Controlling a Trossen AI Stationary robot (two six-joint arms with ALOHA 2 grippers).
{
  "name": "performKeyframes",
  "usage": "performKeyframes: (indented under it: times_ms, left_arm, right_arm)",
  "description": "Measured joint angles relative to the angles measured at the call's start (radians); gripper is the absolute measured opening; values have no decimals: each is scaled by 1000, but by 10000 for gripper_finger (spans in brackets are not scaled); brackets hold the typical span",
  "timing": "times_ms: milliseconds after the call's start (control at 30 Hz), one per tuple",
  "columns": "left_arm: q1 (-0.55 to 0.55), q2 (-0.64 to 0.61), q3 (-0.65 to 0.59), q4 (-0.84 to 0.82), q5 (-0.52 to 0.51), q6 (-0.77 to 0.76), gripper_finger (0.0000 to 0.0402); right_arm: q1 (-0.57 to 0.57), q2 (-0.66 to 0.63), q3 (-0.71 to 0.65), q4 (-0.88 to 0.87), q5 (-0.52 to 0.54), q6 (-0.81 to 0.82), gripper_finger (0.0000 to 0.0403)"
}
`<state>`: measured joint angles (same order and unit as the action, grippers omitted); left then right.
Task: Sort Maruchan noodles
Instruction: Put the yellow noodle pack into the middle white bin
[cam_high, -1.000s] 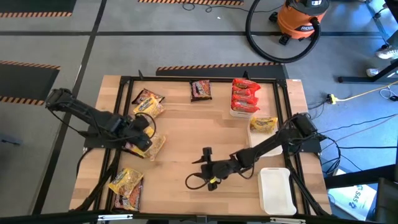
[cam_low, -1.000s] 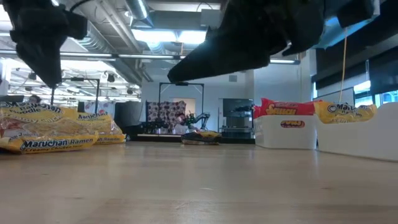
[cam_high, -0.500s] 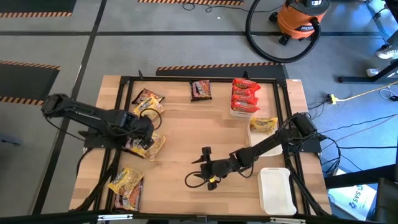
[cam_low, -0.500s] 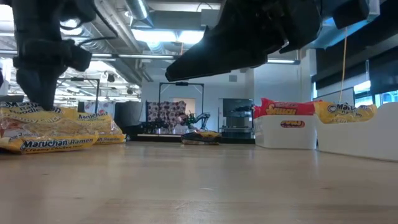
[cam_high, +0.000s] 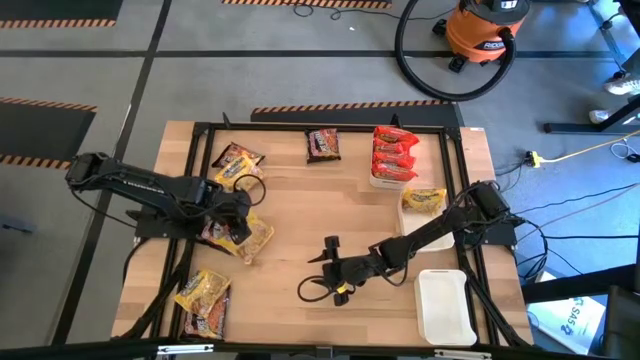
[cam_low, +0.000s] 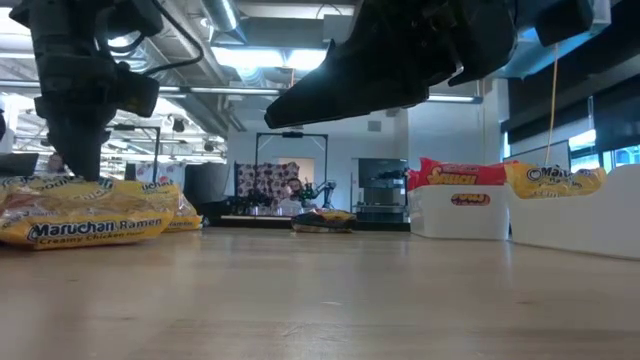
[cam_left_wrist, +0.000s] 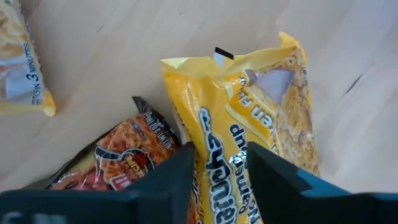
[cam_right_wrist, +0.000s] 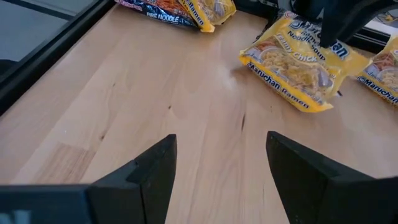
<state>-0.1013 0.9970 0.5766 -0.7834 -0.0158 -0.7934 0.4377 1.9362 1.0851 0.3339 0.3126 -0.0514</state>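
A yellow Maruchan packet (cam_left_wrist: 261, 118) lies left of the table's middle (cam_high: 250, 238), with a dark red packet (cam_left_wrist: 121, 165) beside it under my left arm. My left gripper (cam_left_wrist: 219, 155) points down onto the yellow packet (cam_low: 90, 215) and is still closing on it. My right gripper (cam_high: 325, 268) hovers open over the bare middle of the table, touching nothing. More packets lie at the far left (cam_high: 238, 165), the near left (cam_high: 205, 300) and the far edge (cam_high: 323, 143). My left gripper is closing its two fingers about the middle of the yellow packet, coming from above and pointing down. The plastic is creased where the fingers (cam_left_wrist: 177, 168) close. The rest of the packet lies flat on the table.
At the right stand a white tray with red packets (cam_high: 393, 165), one with a yellow packet (cam_high: 423, 200), and an empty tray (cam_high: 445, 305) at the near right. A black frame rims the table. Bare wood lies between the two grippers.
My left gripper has come down onto the yellow packet and moved slightly toward the table's right. The yellow packet has shifted a little with it, its middle now between the closing fingers. My right arm has kept still.
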Motion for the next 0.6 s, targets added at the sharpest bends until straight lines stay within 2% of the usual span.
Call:
performKeyframes:
  times_ms: [133,200,467,600]
  left_arm:
    - [0,5,0,7,1,16,92]
    - [0,17,-1,7,-1,18,81]
    - [0,122,-2,25,-7,31,78]
    - [0,176,-2,47,2,46,60]
  right_arm:
    - [0,0,0,0,0,-3,225]
    - [0,0,0,0,0,-3,225]
    - [0,0,0,1,0,-3,225]
    - [0,-1,0,2,0,-3,225]
